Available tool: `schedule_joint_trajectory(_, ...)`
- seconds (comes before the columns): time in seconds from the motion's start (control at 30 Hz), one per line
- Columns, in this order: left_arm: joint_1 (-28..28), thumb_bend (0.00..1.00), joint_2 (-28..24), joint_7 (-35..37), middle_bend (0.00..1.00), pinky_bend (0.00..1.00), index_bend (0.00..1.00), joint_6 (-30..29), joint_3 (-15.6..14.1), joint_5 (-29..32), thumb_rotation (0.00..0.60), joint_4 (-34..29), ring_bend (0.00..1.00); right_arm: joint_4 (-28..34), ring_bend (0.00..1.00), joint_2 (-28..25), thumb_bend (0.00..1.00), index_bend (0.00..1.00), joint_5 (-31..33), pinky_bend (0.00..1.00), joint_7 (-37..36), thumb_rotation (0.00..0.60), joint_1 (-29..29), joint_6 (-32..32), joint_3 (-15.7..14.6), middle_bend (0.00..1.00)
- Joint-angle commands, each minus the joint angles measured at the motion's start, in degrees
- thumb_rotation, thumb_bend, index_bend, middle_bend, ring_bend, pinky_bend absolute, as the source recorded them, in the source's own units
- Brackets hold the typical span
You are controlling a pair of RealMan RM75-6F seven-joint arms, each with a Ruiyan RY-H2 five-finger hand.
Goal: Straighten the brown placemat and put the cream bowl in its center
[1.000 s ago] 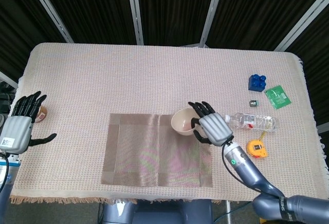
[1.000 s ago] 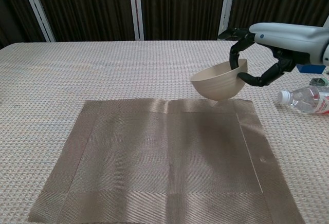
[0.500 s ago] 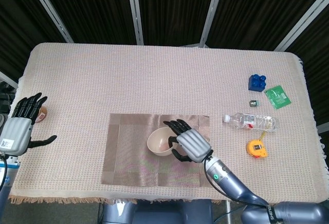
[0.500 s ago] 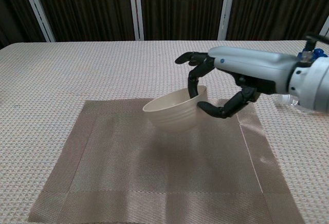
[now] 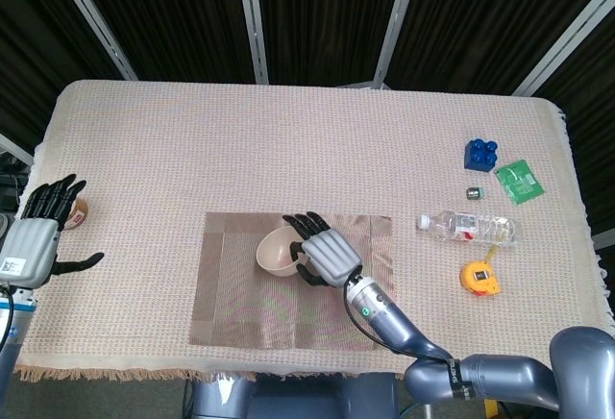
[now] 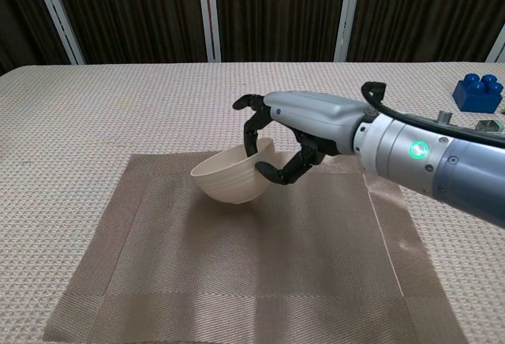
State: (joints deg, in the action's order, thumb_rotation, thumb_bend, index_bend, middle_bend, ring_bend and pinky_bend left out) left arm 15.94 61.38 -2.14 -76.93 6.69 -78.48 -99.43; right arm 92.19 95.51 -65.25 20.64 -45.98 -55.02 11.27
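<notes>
The brown placemat (image 5: 231,294) (image 6: 237,281) lies flat and square on the table's near middle. My right hand (image 5: 325,251) (image 6: 296,127) holds the cream bowl (image 5: 277,251) (image 6: 230,177) by its rim, tilted and lifted a little above the mat's upper middle. My left hand (image 5: 38,232) hovers open at the table's left edge, fingers spread, holding nothing; the chest view does not show it.
A small brown object (image 5: 81,209) sits beside the left hand. At the right lie a clear plastic bottle (image 5: 468,228), a yellow tape measure (image 5: 480,277), a blue block (image 5: 481,153) (image 6: 477,93), a green packet (image 5: 519,181) and a small dark item (image 5: 474,192).
My right hand has carried the bowl leftward from the mat's upper right corner to above its upper middle. The left hand has stayed still.
</notes>
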Motion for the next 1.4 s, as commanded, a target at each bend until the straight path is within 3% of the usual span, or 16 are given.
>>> schedule_joint_trajectory(0.03, 0.1, 0.0, 0.2, -0.36, 0.0, 0.0, 0.0, 0.21, 0.11, 0.32, 0.6, 0.14, 0.0, -1.73, 0.0, 0.67, 0.44, 0.63, 0.06, 0.0, -1.15, 0.6, 0.0, 0.62, -0.52, 0.02)
schedule_joint_trajectory(0.13, 0.17, 0.0, 0.22, -0.45, 0.0, 0.0, 0.0, 0.64, 0.11, 0.73, 0.6, -0.1, 0.0, -2.49, 0.0, 0.81, 0.43, 0.63, 0.42, 0.0, -2.61, 0.6, 0.46, 1.35, -1.21, 0.02)
schedule_joint_trajectory(0.2, 0.22, 0.0, 0.22, -0.74, 0.0, 0.0, 0.0, 0.85, 0.07, 0.81, 0.6, -0.27, 0.0, -2.55, 0.0, 0.7, 0.35, 0.56, -0.1, 0.0, -2.96, 0.6, 0.71, 1.45, -1.86, 0.01)
schedule_joint_trajectory(0.27, 0.25, 0.0, 0.28, -1.03, 0.0, 0.0, 0.0, 0.93, 0.02, 0.81, 0.6, -0.32, 0.0, -2.2, 0.0, 0.37, 0.13, 0.4, -0.51, 0.0, -3.25, 0.6, 0.93, 1.57, -2.36, 0.0)
schedule_joint_trajectory(0.33, 0.28, 0.0, 0.33, -1.27, 0.0, 0.0, 0.0, 1.07, -0.02, 0.9, 0.6, -0.39, 0.0, -0.69, 0.0, -0.92, 0.03, 0.26, -0.61, 0.0, -3.56, 0.6, 1.46, 1.87, -3.12, 0.0)
schedule_joint_trajectory(0.4, 0.25, 0.0, 0.34, -1.38, 0.0, 0.0, 0.0, 1.03, 0.04, 1.03, 0.6, -0.38, 0.0, 0.57, 0.0, -2.38, 0.0, 0.08, -1.4, 0.0, -3.02, 0.6, 1.74, 1.9, -3.98, 0.0)
schedule_joint_trajectory(0.47, 0.22, 0.0, 0.33, -1.42, 0.0, 0.0, 0.0, 0.88, 0.13, 1.05, 0.6, -0.36, 0.0, 1.61, 0.0, -4.24, 0.0, 0.01, -2.45, 0.0, -1.74, 0.6, 2.11, 1.77, -5.28, 0.0)
schedule_joint_trajectory(0.57, 0.13, 0.0, 0.19, -1.56, 0.0, 0.0, 0.0, 0.9, 0.0, 0.96, 0.6, -0.48, 0.0, 3.72, 0.0, -7.65, 0.0, 0.0, -5.57, 0.0, -1.32, 0.6, 3.25, 0.57, -7.22, 0.0)
schedule_joint_trajectory(0.77, -0.11, 0.0, 0.39, -2.13, 0.0, 0.0, 0.0, 0.05, -0.14, 0.06, 0.6, -0.52, 0.0, 3.38, 0.0, -14.15, 0.0, 0.0, -18.47, 0.0, -2.18, 0.6, 6.01, -5.31, -12.13, 0.0)
schedule_joint_trajectory(0.9, -0.78, 0.0, 1.27, -3.24, 0.0, 0.0, 0.0, -1.65, -0.53, -1.12, 0.6, -0.13, 0.0, -0.16, 0.0, -20.84, 0.0, 0.0, -31.8, 0.0, -3.67, 0.6, 9.73, -15.06, -17.71, 0.0)
schedule_joint_trajectory(1.0, -1.44, 0.0, 2.02, -3.87, 0.0, 0.0, 0.0, -2.89, -0.89, -1.77, 0.6, 0.16, 0.0, -2.9, 0.0, -24.16, 0.0, 0.0, -35.69, 0.0, -5.97, 0.6, 13.22, -22.05, -19.55, 0.0)
schedule_joint_trajectory(1.27, -3.54, 0.0, 4.32, -4.04, 0.0, 0.0, 0.0, -6.86, -1.4, -3.12, 0.6, 2.1, 0.0, -6.26, 0.0, -28.27, 0.0, 0.0, -30.91, 0.0, -13.51, 0.6, 24.36, -37.73, -18.25, 0.0)
schedule_joint_trajectory(1.4, -4.37, 0.0, 5.07, -3.16, 0.0, 0.0, 0.0, -8.29, -1.57, -3.88, 0.6, 3.94, 0.0, -7.42, 0.0, -28.79, 0.0, 0.0, -26.02, 0.0, -16.78, 0.6, 28.56, -40.2, -16.96, 0.0)
